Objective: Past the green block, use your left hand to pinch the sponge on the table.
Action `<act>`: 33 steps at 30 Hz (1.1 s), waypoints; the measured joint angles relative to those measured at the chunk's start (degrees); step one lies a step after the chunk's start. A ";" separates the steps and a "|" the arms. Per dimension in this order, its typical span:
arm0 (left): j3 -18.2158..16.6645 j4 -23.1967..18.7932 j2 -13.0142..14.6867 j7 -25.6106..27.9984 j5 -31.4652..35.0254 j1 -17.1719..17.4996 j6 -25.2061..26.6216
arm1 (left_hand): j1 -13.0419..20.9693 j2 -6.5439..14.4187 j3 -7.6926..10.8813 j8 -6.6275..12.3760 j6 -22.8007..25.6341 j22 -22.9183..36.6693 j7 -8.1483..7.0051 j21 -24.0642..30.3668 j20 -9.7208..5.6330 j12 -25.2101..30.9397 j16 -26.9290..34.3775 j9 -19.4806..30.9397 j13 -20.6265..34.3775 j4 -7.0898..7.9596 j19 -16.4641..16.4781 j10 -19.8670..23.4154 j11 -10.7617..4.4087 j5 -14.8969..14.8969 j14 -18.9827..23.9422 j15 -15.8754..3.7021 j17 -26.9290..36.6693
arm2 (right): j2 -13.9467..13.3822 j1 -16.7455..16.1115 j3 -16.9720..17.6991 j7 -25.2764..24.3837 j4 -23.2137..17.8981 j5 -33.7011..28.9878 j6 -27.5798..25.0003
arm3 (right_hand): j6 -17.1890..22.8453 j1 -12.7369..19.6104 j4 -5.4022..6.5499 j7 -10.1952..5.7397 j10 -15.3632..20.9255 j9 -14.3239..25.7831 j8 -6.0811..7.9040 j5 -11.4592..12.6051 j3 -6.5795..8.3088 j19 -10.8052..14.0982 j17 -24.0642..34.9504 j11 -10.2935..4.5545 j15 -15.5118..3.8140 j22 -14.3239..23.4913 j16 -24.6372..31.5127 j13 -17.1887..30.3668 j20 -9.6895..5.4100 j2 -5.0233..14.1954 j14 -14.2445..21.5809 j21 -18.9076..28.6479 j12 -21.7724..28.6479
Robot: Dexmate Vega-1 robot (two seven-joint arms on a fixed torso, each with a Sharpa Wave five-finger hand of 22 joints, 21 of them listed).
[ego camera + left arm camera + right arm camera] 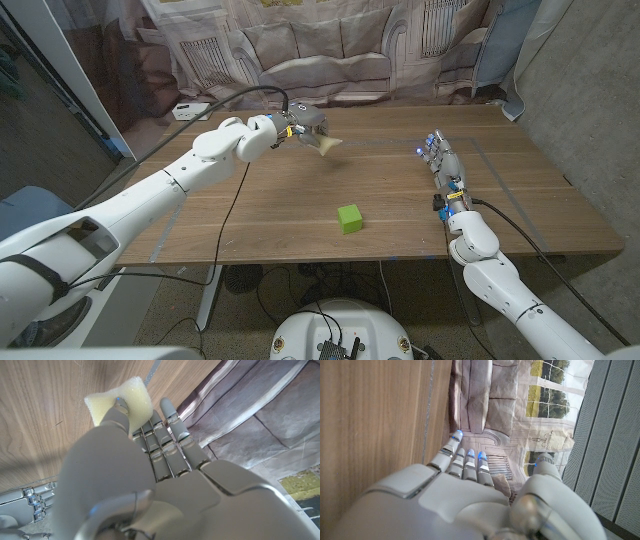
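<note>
Left hand pinches a pale sponge well above the wooden table's far side.

The green block sits nearer, well apart. Right hand rests at the right, fingers extended, holding nothing.

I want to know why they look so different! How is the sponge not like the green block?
The sponge is pale yellow; the green block is bright green. The sponge is pinched by the left hand at the far side of the table, while the block sits alone on the wood nearer the front edge, untouched. The sponge looks squashed in at the middle; the block keeps neat cube edges. Both are small.
</note>
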 measured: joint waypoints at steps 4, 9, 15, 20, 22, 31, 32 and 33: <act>0.03 -0.08 -0.01 0.00 0.18 0.00 0.07 | -0.86 0.24 0.00 0.00 1.42 0.00 -0.32 0.00 -0.30 0.74 0.75 -0.38 0.06 0.00 0.73 2.22 -1.18 0.00 2.16 -0.72 0.00 | 0.00 -0.18 0.06 -0.03 0.00 0.00 0.12 | 0.00 0.00 0.00 0.00 0.00 0.00 0.00 0.00 0.00 0.00 0.00 0.00 0.00 0.00 0.00 0.00 0.00 0.00 0.00 0.00 0.00; 0.05 -0.62 0.01 -0.02 0.38 0.38 0.44 | -0.85 0.24 -0.01 -0.12 2.65 0.01 -0.53 0.00 -0.28 1.17 1.47 -0.50 0.44 -0.01 1.33 3.37 -1.71 0.00 3.18 -1.33 0.16 | -0.07 -0.45 0.15 -0.12 -0.20 0.00 0.17 | 0.00 0.00 0.00 0.00 0.00 0.00 0.00 0.00 0.00 0.00 0.00 0.00 0.00 0.00 0.00 0.00 0.00 0.00 0.00 0.00 0.00; -0.01 -1.37 0.20 -0.02 0.65 0.97 1.02 | -0.83 0.25 0.85 0.28 3.86 0.16 -0.93 0.00 -0.64 1.89 2.25 -0.67 1.05 -0.88 1.68 4.61 -2.48 -0.03 4.16 -1.70 0.89 | -0.18 -0.71 0.18 0.08 -0.33 0.05 0.37 | 0.00 0.00 0.00 0.00 0.00 0.00 0.00 0.00 0.00 0.33 0.00 0.00 0.00 0.00 0.00 0.00 -0.33 0.00 0.00 0.00 0.00; -0.17 -1.90 0.32 0.02 0.86 1.39 1.56 | 0.35 0.92 1.72 0.95 5.62 0.16 -1.05 0.28 -0.97 2.64 2.86 -0.84 1.82 -1.75 2.30 5.93 -2.61 -0.17 5.48 -1.98 1.22 | -0.33 -1.06 0.27 0.23 -0.51 0.12 0.51 | 0.00 0.00 0.00 0.00 0.00 0.00 0.00 0.00 0.00 0.33 0.00 0.00 0.00 0.00 0.00 0.00 -0.33 0.00 0.00 0.00 0.00; -0.32 -2.29 0.39 0.04 0.96 1.69 1.74 | 0.50 1.07 1.49 1.17 5.84 0.16 -1.25 0.28 -1.10 2.97 3.49 -0.85 2.16 -2.01 2.76 6.68 -2.73 -0.22 6.23 -2.30 1.46 | -0.39 -1.25 0.32 0.28 -0.67 0.14 0.62 | 0.00 0.00 0.00 0.00 0.00 0.00 0.00 0.00 0.00 0.33 0.00 0.00 0.00 0.00 0.00 0.00 -0.33 0.00 0.00 0.00 0.00; -0.68 -3.57 0.59 0.07 1.34 2.57 2.57 | 1.25 1.22 0.97 3.88 7.76 0.41 -2.38 1.39 -1.84 6.02 8.10 0.77 5.56 -2.93 4.11 9.50 -2.61 -0.46 8.83 -2.85 5.78 | -0.72 -2.13 0.66 0.30 -1.36 0.13 0.94 | 0.00 0.31 0.00 0.00 0.00 0.00 0.00 0.00 0.00 0.32 0.00 0.00 0.00 0.00 0.00 0.00 -0.33 0.31 0.00 0.00 0.00; -0.79 -4.05 0.66 0.07 1.46 2.89 2.77 | 1.25 1.22 0.92 4.14 7.86 0.44 -2.47 1.67 -1.84 6.46 8.55 1.10 6.09 -3.02 4.11 9.70 -2.50 -0.47 9.13 -2.75 6.38 | -0.75 -2.25 0.71 0.30 -1.47 0.11 1.03 | 0.00 0.31 0.00 0.00 0.00 0.00 0.00 0.00 0.00 0.32 0.00 0.00 0.00 0.00 0.00 0.00 -0.32 0.31 0.00 0.00 0.00; -0.79 -4.05 0.66 0.07 1.46 2.89 2.77 | 1.25 1.22 0.95 4.53 7.87 0.44 -2.47 1.78 -1.85 7.08 9.17 1.33 6.72 -3.19 4.12 9.82 -2.39 -0.48 9.30 -2.59 7.05 | -0.79 -2.39 0.75 0.30 -1.56 0.09 1.07 | 0.00 0.31 0.00 0.00 0.00 0.00 0.00 0.00 0.00 0.32 0.00 0.00 0.00 0.00 0.00 0.00 -0.33 0.31 0.00 0.00 0.00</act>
